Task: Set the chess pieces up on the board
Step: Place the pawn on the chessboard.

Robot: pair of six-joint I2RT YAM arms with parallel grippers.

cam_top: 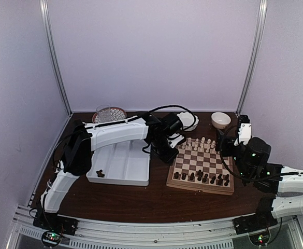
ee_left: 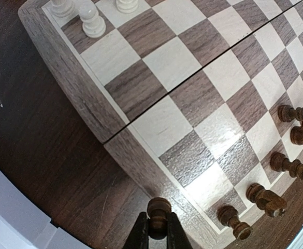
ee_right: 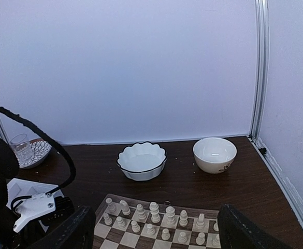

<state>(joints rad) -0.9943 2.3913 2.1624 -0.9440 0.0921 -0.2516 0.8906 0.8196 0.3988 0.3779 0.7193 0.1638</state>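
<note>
The board (ee_left: pixel 192 104) fills the left wrist view, its left edge just ahead of my left gripper (ee_left: pixel 158 222). That gripper is shut on a dark brown pawn (ee_left: pixel 159 207), held above the table right beside the board's border. Several dark chess pieces (ee_left: pixel 265 199) stand along the board's near rows, and cream pieces (ee_left: pixel 91 21) stand at the far end. From above, the left gripper (cam_top: pixel 168 150) is at the left edge of the board (cam_top: pixel 200 167). My right gripper (ee_right: pixel 156 239) is open with nothing in it, raised by the board's right side and facing the cream rows (ee_right: pixel 155 212).
A white divided tray (cam_top: pixel 125 168) lies left of the board with a dark piece (cam_top: pixel 100 174) in its near corner. A scalloped white bowl (ee_right: pixel 141 161) and a cream bowl (ee_right: pixel 214 154) stand behind the board. A glass on a patterned plate (cam_top: pixel 109 114) stands at the back left.
</note>
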